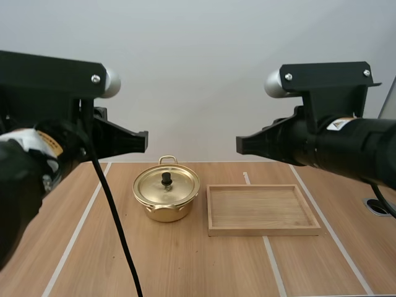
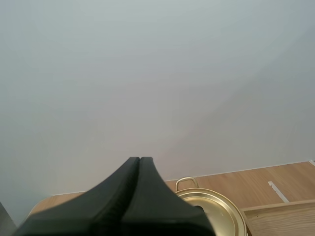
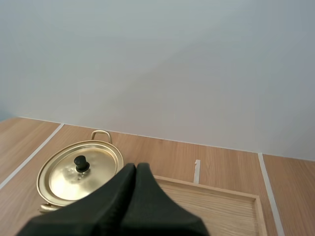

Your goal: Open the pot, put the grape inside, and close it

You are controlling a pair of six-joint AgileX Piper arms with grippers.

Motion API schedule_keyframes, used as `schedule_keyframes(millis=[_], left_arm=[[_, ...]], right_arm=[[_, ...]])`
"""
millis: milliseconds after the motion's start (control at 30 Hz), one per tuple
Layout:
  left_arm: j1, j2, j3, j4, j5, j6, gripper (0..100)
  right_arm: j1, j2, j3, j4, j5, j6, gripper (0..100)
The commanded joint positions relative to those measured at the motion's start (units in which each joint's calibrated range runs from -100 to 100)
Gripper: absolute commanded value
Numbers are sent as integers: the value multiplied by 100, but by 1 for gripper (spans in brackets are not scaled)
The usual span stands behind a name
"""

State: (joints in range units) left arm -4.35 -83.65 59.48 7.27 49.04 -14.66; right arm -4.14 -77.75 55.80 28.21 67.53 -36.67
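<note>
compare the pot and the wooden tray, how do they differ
The pot is round, shiny gold metal; the wooden tray is rectangular, pale wood. The pot stands taller; the tray is shallow. The pot is closed by its lid; the tray is open-topped. Both sit upright on the table, side by side without touching.

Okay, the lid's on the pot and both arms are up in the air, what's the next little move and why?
Probably keep both grippers shut and draw the arms back to rest, as the job looks done. The lid sits on the pot, both grippers are shut and raised, and no grape is in view on the table or the wooden tray.
</note>
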Motion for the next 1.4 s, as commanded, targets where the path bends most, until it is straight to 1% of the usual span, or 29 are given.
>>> schedule_keyframes(millis=[0,67,133,200,333,400,533,633,833,933,1067,1133,1233,1367], left_arm=[[-5,-442,393,85,-144,-111,0],[-5,-662,641,85,-144,-69,0],[30,-757,918,99,-184,-2,0],[113,-756,1162,126,-413,9,0],[317,-756,1734,123,-1529,-11,0],[363,-756,2089,123,-2047,-11,0],[372,-756,2821,123,-2838,-11,0],[372,-756,3353,123,-3289,-42,0],[372,-756,3863,123,-3298,-42,0],[372,-756,4017,123,-3280,-42,0],[372,-756,4052,123,-3229,-42,0],[372,-756,4052,123,-3006,-42,0],[372,-756,4052,123,-2716,-42,0],[372,-756,4052,123,-2717,-42,0]], right_arm=[[-27,-212,304,-53,-64,-59,0],[-27,-258,517,-65,-134,-59,0],[-27,-297,701,-75,-282,-188,0],[-27,-323,863,-86,-524,-287,0],[-27,-323,990,-96,-834,-295,0],[-27,-323,990,-109,-988,-450,0],[-27,-323,1011,-109,-1275,-537,0],[-27,-312,1302,-109,-1843,-537,0],[-27,-312,2305,-158,-3234,-537,0],[-27,-312,2723,-243,-3605,-537,0],[-27,-312,3130,-380,-3647,-537,0],[-27,-312,3267,-394,-3691,-545,0],[-27,-312,3335,-511,-3801,-545,0],[-27,-312,3335,-729,-3785,-545,0]])
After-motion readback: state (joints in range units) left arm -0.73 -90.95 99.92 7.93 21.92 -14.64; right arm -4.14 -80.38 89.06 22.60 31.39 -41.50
